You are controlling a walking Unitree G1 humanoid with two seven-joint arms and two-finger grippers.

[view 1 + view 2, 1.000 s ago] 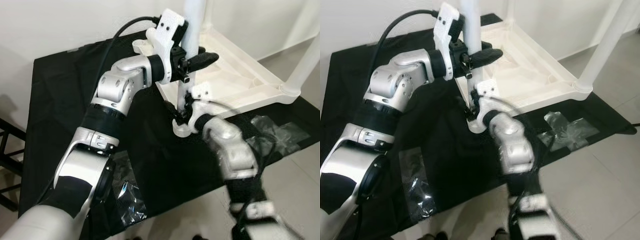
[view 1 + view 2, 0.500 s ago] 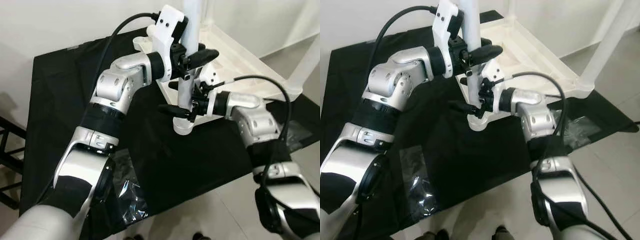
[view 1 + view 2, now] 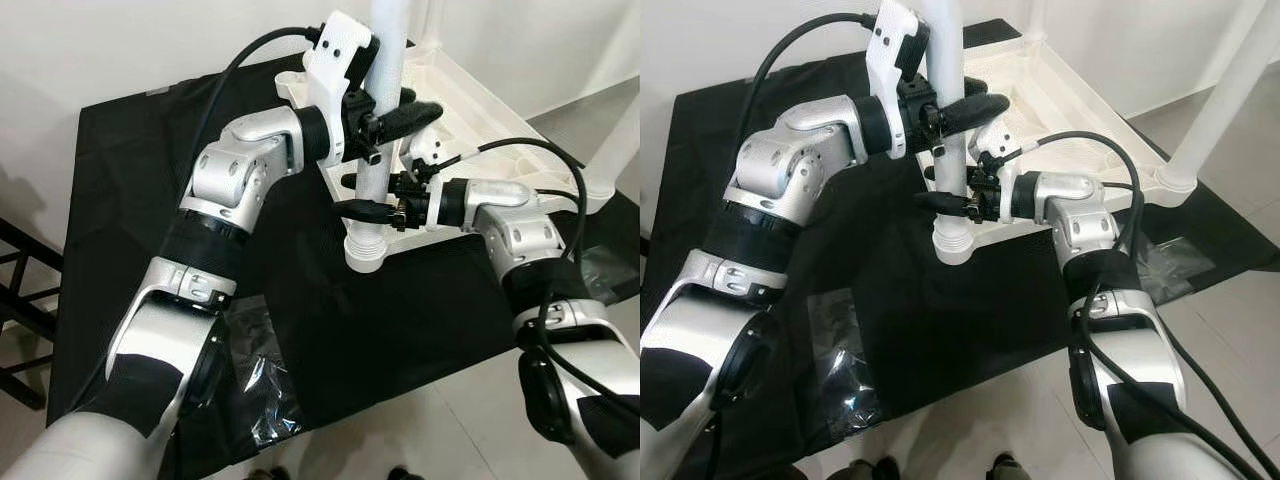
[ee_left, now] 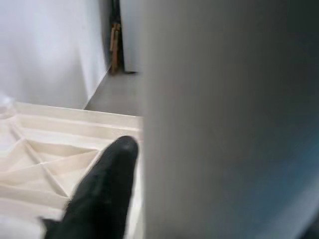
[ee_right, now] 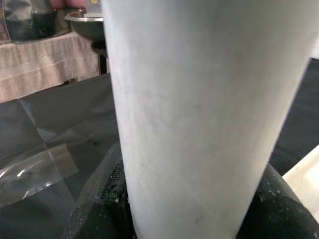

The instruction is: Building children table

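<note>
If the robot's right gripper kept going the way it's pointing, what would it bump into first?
The white table leg. The right gripper already has its fingers on either side of that leg, so it looks like the leg would block it almost at once.

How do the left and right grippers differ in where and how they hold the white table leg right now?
The left gripper clasps the white table leg high up; the right gripper clasps it lower, just above its threaded base. The left gripper reaches in from the robot's left, over the black cloth; the right gripper reaches in from the right, over the upturned tabletop. Both have their jaws set on either side of the same upright leg.
</note>
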